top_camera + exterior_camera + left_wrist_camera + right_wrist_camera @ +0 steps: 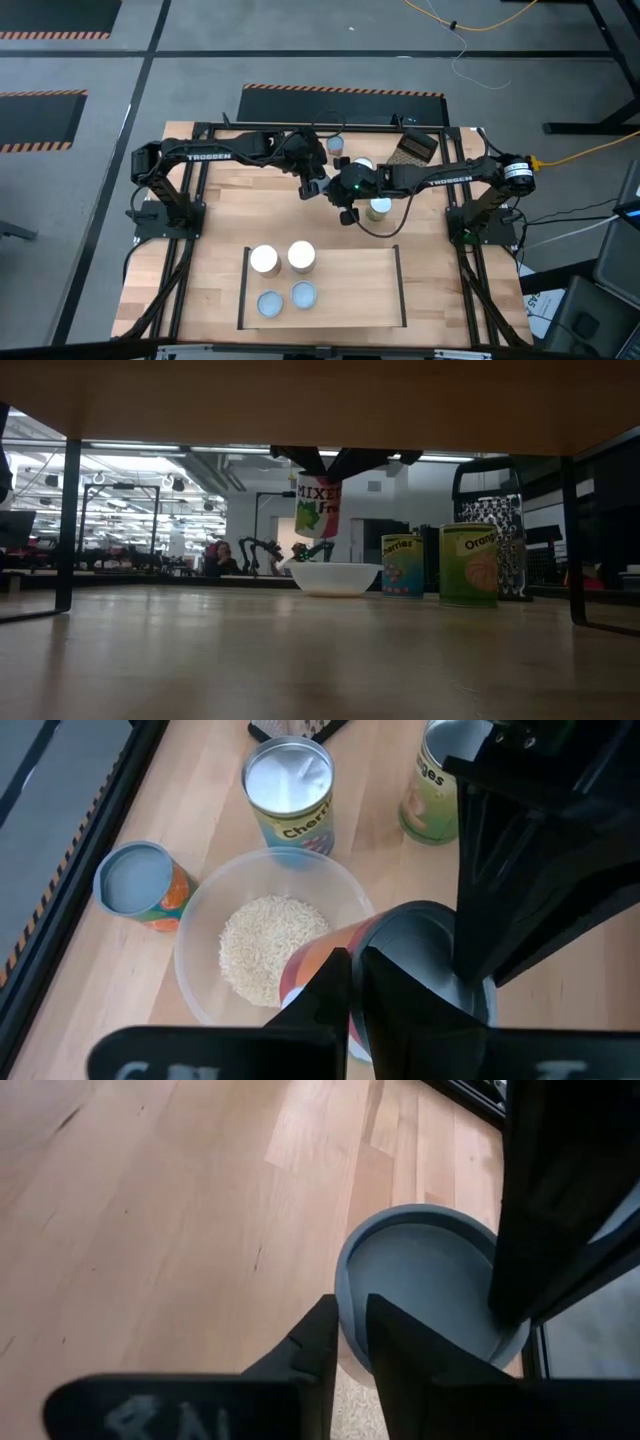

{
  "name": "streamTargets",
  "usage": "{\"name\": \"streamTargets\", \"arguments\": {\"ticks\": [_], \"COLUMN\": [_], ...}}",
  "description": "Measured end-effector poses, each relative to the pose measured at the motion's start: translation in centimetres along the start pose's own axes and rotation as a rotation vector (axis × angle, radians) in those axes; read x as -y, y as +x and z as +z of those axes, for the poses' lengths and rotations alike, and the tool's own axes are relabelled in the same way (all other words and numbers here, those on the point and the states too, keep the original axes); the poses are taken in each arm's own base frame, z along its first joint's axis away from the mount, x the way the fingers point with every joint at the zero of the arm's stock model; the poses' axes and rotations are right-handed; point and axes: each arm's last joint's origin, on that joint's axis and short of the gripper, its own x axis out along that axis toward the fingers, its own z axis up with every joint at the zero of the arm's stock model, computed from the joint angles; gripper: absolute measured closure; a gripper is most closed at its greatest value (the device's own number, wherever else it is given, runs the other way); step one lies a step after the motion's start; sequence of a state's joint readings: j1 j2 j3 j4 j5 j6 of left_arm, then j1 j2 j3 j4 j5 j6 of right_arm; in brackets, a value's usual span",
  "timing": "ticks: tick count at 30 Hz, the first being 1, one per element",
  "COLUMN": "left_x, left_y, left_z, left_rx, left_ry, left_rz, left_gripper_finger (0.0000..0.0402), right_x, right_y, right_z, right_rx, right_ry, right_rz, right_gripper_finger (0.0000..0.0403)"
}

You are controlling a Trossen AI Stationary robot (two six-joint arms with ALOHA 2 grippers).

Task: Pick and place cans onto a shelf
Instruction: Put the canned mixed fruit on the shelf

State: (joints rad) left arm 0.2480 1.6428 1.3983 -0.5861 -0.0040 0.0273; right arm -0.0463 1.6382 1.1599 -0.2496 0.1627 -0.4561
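The shelf lies at 6 o'clock. Its 9 o'clock half is filled by 4 cans in a 2-by-2 block, while its 3 o'clock half is bare board, open from above. At the centre of the surface, the left end effector and the right end effector both pinch 1 raised can, blocking that passage. Toward 12 o'clock a bowl, 3 standing cans and a grater crowd together. Toward 9 o'clock the wood lies open.

"TROSSEN" stands in white on the left arm and again on the right arm. The lifted can reads "MIXED Fr…". A standing can reads "Cherries"; the green-labelled can beside it reads "Orange".
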Motion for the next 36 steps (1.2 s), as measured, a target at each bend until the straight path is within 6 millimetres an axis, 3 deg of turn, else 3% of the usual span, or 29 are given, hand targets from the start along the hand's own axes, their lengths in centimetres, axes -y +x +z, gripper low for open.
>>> {"name": "streamTargets", "arguments": {"ticks": [15, 25, 36], "left_x": [-0.01, -0.01, -0.01], "left_y": [0.0, -0.15, -0.15], "left_z": [0.0, 0.23, 0.26], "left_rx": [0.0, 0.022, 0.025], "left_ry": [0.001, 0.001, 0.002], "left_rz": [0.002, 0.004, 0.006], "left_gripper_finger": [0.0391, 0.0353, 0.0337], "right_x": [-0.02, -0.14, -0.15], "right_y": [0.01, 0.11, 0.11], "right_z": [-0.03, -0.38, -0.35], "right_rx": [-0.001, -0.033, -0.028], "right_ry": [0.0, 0.001, 0.0], "right_rz": [0.001, 0.001, 0.008], "right_gripper_finger": [0.0356, 0.0358, 0.0357]}}
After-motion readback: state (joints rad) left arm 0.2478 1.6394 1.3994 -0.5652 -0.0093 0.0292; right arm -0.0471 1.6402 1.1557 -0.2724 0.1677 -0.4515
